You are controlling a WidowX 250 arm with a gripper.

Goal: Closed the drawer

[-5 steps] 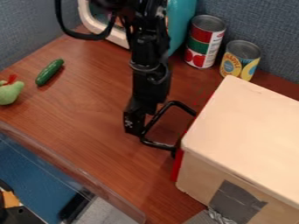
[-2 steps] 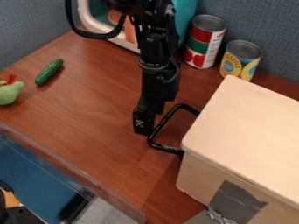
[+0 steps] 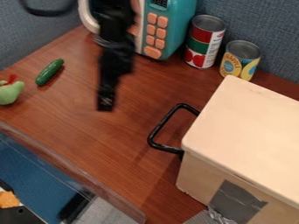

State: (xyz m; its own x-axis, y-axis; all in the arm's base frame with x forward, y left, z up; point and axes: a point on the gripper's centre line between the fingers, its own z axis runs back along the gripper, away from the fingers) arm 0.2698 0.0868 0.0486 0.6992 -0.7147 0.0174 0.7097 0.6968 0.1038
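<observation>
The gripper [image 3: 106, 104] hangs over the bench [image 3: 116, 148], left of centre in the view, pointing down; it is blurred, so I cannot tell whether it is spread or pressed together, or whether it pinches anything. It is well apart from the black handle [image 3: 166, 148] of the drawer. That handle juts from the left side of the pale box [image 3: 251, 131] at the right of the view, its two ends right by the edge of the lid, and the drawer looks shut. A patch of grey tape [image 3: 236, 202] is stuck on the near side of the box.

Behind the box stand a short can [image 3: 241, 59] and a taller can [image 3: 204, 41], both upright and near each other. A teal toy microwave [image 3: 175, 22] stands beside the taller can, partly behind the arm [image 3: 116, 54]. At the left lie a cucumber [image 3: 50, 72] and a light green toy [image 3: 8, 92] with a red top.
</observation>
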